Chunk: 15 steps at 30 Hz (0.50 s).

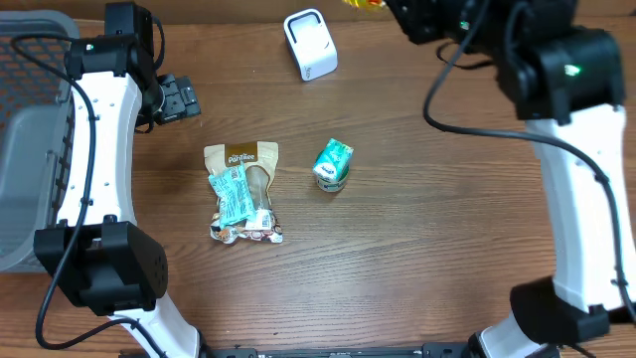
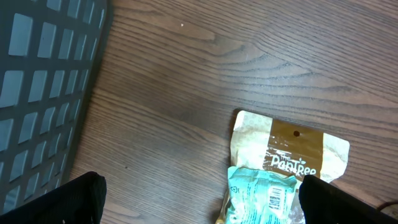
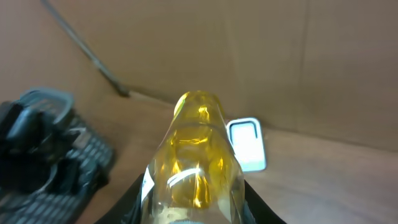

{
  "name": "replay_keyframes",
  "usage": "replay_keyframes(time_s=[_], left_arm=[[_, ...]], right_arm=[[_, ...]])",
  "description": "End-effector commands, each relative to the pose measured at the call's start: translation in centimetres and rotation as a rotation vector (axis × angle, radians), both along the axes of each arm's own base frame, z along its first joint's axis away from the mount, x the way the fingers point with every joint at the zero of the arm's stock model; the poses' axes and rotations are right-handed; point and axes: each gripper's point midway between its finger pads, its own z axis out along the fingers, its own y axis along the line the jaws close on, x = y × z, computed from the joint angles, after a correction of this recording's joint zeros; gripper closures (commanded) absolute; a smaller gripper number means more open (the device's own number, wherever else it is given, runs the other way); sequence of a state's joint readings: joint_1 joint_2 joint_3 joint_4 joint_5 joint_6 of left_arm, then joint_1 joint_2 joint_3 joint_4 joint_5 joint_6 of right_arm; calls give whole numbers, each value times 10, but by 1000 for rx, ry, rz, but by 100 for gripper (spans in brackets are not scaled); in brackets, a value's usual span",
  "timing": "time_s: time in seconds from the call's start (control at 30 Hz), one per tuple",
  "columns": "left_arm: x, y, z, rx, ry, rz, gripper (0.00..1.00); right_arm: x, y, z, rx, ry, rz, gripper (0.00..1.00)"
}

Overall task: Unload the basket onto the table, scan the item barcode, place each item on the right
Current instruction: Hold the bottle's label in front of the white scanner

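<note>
Yellow bottle [image 3: 196,162] is gripped in the right gripper [image 1: 393,10], jaws clamped on its sides, held up off the table [image 1: 417,249] at the far edge. Overhead catches only a yellow sliver of it at the top border. In the right wrist view the bottle's far end points toward the white scanner [image 1: 310,43], which stands on the table beyond it, not touching. No barcode visible on the bottle.

Left gripper [image 1: 182,99] is released, jaws wide, holding nothing, just beside the grey basket [image 1: 25,149].

Mid-table there are 2 stacked items: a teal packet [image 1: 232,194] lying on a brown-and-white snack pouch [image 1: 243,157]. 1 small teal carton [image 1: 333,164] sits right of them, apart.
</note>
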<state>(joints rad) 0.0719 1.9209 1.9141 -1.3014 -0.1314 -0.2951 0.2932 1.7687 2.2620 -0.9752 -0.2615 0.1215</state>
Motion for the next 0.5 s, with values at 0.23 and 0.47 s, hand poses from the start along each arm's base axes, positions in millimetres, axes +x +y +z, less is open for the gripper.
replay_keyframes(time_s=[0.23,0.47], left_arm=[[3,-3,8,3,-22,-17,0],[3,-3,8,3,-22,-18,1]], right_arm=[[70,65,-75,-600,-243,25,94],[131,93,-131,-996,-414,-27,96]])
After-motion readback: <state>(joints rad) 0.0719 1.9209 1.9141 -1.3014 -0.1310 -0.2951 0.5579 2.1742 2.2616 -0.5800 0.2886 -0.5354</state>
